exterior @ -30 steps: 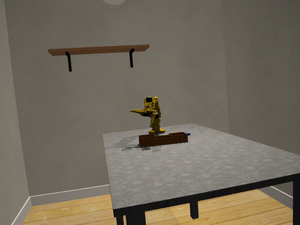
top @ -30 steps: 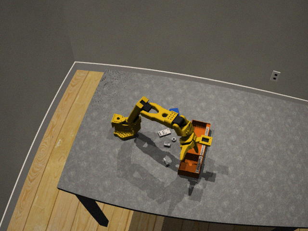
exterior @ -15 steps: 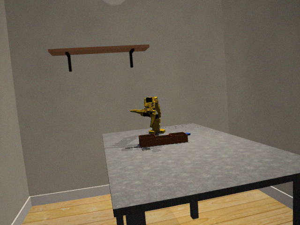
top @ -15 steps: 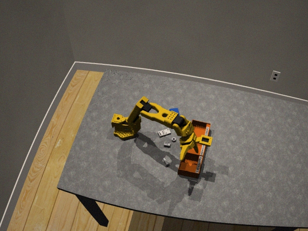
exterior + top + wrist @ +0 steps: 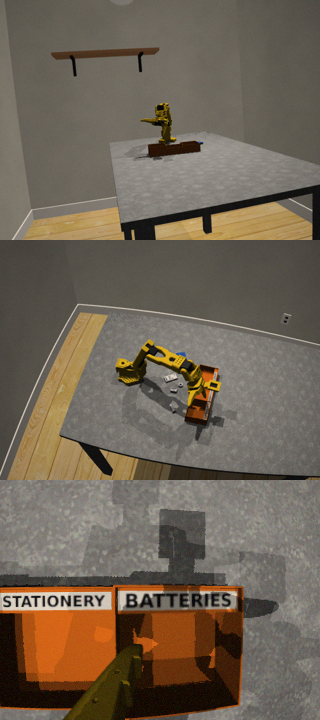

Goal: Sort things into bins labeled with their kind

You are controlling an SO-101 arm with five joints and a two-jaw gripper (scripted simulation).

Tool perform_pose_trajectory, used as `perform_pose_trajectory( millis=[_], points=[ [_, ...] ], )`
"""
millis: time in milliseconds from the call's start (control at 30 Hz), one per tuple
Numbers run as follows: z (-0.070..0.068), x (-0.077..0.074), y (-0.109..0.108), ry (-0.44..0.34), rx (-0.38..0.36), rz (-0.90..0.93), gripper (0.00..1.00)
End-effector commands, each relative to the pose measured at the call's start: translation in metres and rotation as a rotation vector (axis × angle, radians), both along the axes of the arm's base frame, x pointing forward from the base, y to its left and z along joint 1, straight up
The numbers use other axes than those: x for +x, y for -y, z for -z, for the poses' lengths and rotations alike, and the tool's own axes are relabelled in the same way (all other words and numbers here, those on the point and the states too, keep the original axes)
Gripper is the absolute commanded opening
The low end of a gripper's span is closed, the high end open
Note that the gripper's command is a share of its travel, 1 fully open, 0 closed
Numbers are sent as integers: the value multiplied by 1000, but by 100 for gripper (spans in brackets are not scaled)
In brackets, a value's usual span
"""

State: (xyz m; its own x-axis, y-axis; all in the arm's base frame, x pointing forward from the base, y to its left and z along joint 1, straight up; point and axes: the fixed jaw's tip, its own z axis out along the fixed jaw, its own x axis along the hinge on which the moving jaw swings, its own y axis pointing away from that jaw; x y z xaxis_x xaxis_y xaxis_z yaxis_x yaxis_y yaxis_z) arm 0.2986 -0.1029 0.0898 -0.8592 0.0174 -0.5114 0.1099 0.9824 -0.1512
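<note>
Well, take the top view as a clock face centred on the arm's base [image 5: 127, 380] [image 5: 173, 140], with twelve toward the picture's top. Nearest on the grey desk [image 5: 258, 420] [image 5: 206, 180], toward three o'clock, lies a white domino [image 5: 170, 377] with dark dots. A little farther, between three and four, lie a small pale block [image 5: 173, 390] with dark marks (too small to name) and a pale ring [image 5: 180, 384], just apart from each other. A blue thing [image 5: 181, 354], partly behind the arm, is between two and three; a slim pale piece [image 5: 172, 408] lies between four and five.

The tool [image 5: 197, 400] [image 5: 151, 130] [image 5: 136, 650] is above the bins, its fingers wide apart and nothing between them. Farthest out, the three orange bins stand in a row on the desk: the BATTERIES bin [image 5: 195, 420] [image 5: 157, 150] [image 5: 227, 680] around four, the STATIONERY bin [image 5: 200, 398] [image 5: 173, 149] [image 5: 85, 650] between three and four, and a third bin [image 5: 206, 375] [image 5: 191, 147] around three (I can't read its label).
</note>
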Motion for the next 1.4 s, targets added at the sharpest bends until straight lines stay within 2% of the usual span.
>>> perform_pose_trajectory(
  millis=[0,467,1267,1300,1367],
  points=[
    [-19,7,-15,103,0,-7,100],
    [-10,6,-60,148,94,-12,100],
    [-10,6,-63,150,99,-12,100],
    [-14,5,-68,167,105,-19,100],
    [-14,5,-68,167,105,-19,100]
  ],
)
